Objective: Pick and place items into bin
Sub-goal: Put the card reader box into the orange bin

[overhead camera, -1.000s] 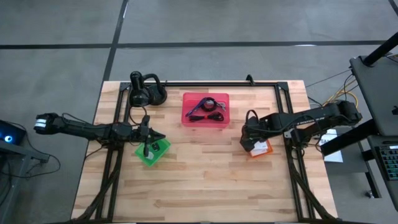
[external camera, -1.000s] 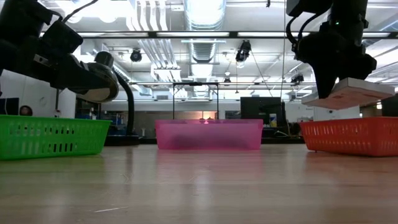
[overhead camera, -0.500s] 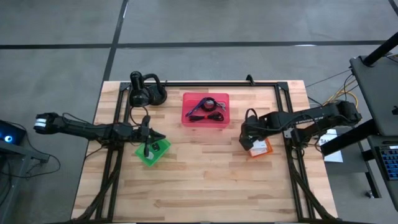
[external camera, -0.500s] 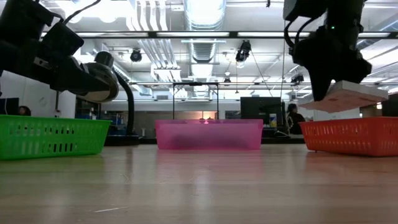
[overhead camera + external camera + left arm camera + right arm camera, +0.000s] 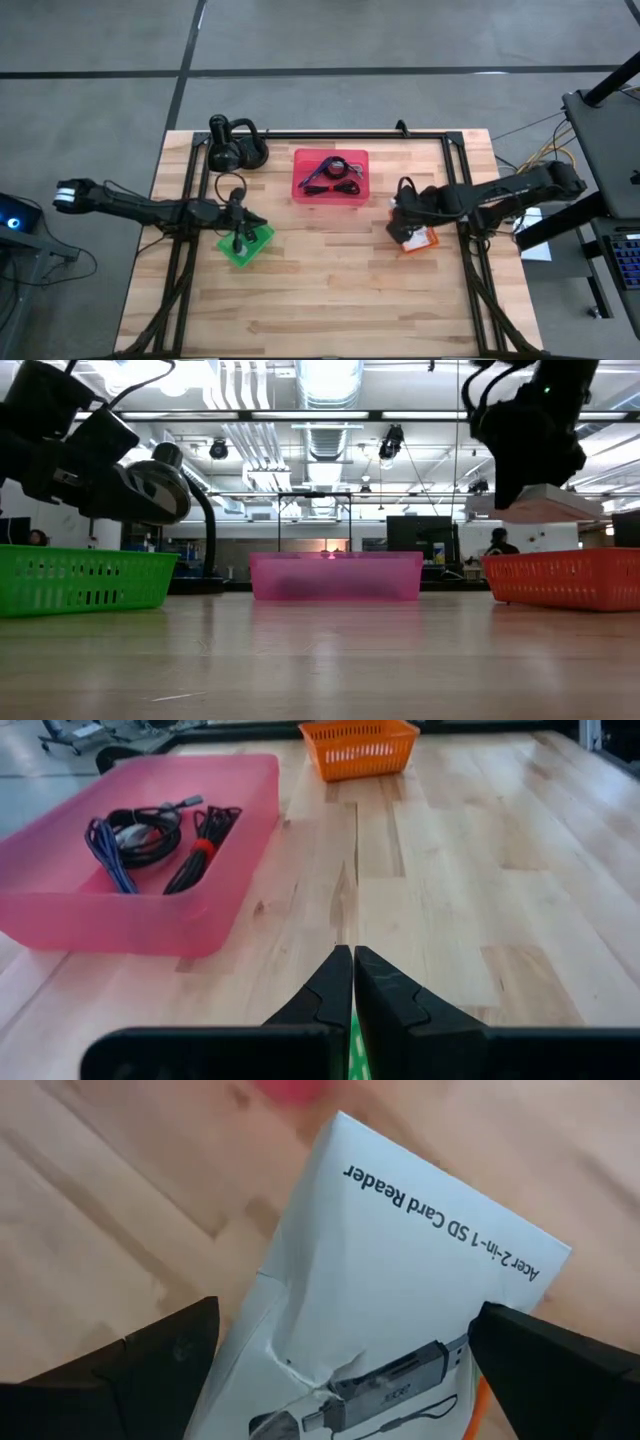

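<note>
The right gripper (image 5: 530,485) has lifted a little over the last second, and the flat white packet (image 5: 535,508) it carries now lies nearly level above the orange basket (image 5: 560,578), where a moment ago it hung tilted. In the right wrist view the packet (image 5: 400,1280) fills the frame, printed "Acer 2-in-1 SD Card Reader", with the two dark fingers (image 5: 130,1355) spread wide at either edge of it, so the grip spans the packet's width. From above, this gripper (image 5: 402,222) is at the inner end of the orange basket (image 5: 425,241). My reading is that the packet is clear of the basket and ready to be carried across to the pink bin (image 5: 330,176).

That bin (image 5: 140,850) already holds the black coiled cable (image 5: 150,820), the purple cable (image 5: 105,855) and another dark cable tied with a red band (image 5: 200,850).

The left gripper (image 5: 352,982) waits with its fingers pressed fully together, holding nothing, over the green basket (image 5: 246,243).

The bench (image 5: 330,290) is pale wooden planking in a black metal frame, bare across its near half. Beyond it the low view shows a workshop hall with ceiling ducts, strip lights and dark monitors, and a person (image 5: 497,541) far off.
</note>
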### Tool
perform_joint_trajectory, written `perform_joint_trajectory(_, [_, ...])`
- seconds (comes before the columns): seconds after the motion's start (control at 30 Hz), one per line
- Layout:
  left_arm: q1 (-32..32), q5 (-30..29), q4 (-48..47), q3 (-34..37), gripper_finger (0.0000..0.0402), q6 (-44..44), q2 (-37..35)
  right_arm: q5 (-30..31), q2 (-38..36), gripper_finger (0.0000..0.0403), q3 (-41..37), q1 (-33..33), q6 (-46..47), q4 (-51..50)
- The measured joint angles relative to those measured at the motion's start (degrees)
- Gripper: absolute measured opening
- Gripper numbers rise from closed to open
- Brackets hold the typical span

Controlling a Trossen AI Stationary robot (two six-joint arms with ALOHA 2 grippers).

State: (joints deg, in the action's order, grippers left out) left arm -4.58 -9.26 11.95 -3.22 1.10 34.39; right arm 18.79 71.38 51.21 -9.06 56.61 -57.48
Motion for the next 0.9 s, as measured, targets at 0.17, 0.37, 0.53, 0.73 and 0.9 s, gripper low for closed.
perform_joint_trajectory(0.17, [0.0, 0.0, 0.03, 0.0, 0.0, 0.02, 2.52, 6.66, -4.0, 0.04, -2.02, -4.12, 3.2, 1.2])
perform_joint_trajectory(0.37, [0.0, 0.0, 0.03, 0.0, 0.0, 0.0, 5.86, 17.16, -5.64, 0.04, -6.68, -11.2, 6.63, 4.54])
perform_joint_trajectory(0.53, [0.0, -0.04, 0.17, 0.0, 0.0, -0.02, 8.72, 23.69, -5.16, 0.04, -9.36, -14.35, 9.88, 5.05])
perform_joint_trajectory(0.73, [-0.02, 0.04, 0.51, -0.09, 0.0, 0.01, 11.82, 22.74, -5.69, 0.04, -9.78, -14.75, 11.2, 5.62])
perform_joint_trajectory(0.9, [-0.02, 0.04, 0.52, -0.09, 0.0, 0.02, 13.87, 20.87, -5.75, 0.04, -9.93, -14.66, 11.32, 5.36])
